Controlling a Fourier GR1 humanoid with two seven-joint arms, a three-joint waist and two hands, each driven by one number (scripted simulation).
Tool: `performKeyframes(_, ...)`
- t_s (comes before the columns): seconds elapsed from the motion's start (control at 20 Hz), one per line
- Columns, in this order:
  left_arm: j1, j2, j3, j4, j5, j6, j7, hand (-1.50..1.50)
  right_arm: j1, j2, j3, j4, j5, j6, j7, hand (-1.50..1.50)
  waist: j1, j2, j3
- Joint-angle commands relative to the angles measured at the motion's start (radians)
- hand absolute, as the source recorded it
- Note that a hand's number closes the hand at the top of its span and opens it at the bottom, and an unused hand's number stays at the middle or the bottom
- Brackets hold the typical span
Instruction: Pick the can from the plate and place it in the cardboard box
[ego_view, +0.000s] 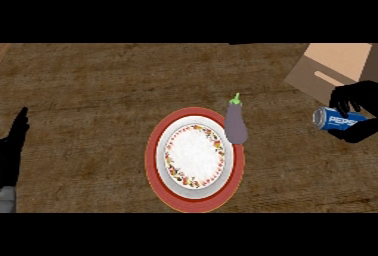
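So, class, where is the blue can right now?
In the head view the can is at the far right, off the plate, held in the right hand just below the cardboard box.

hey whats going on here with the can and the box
The right hand is curled round a blue can, holding it on its side above the counter, just short of the cardboard box. The plate is bare, with an eggplant at its upper right edge. The left hand rests open at the view's left edge.
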Motion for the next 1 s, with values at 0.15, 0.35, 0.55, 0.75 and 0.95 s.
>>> performKeyframes(0.15,-0.007,0.004,-0.012,-0.039,0.003,-0.018,-0.011,0.00,0.040,-0.306,-0.288,0.254,-0.078,-0.174,-0.143,1.50,0.066,0.012,0.003)
performKeyframes(0.35,-0.035,0.004,-0.025,-0.028,0.003,-0.036,0.003,0.00,0.020,-0.372,-0.408,0.358,-0.162,-0.252,-0.298,1.50,0.084,0.011,0.003)
performKeyframes(0.55,-0.035,-0.019,-0.043,-0.010,-0.010,-0.031,-0.033,0.00,-0.038,-0.428,-0.456,0.426,-0.204,-0.248,-0.468,1.50,0.117,0.011,-0.001)
performKeyframes(0.75,-0.086,-0.027,-0.068,0.003,-0.030,-0.036,0.009,0.00,-0.086,-0.449,-0.459,0.526,-0.201,-0.226,-0.570,1.50,0.129,0.011,-0.002)
performKeyframes(0.95,-0.095,-0.005,-0.053,0.024,-0.027,-0.055,-0.024,0.00,-0.184,-0.432,-0.439,0.578,-0.199,-0.132,-0.560,1.50,0.143,0.010,-0.004)
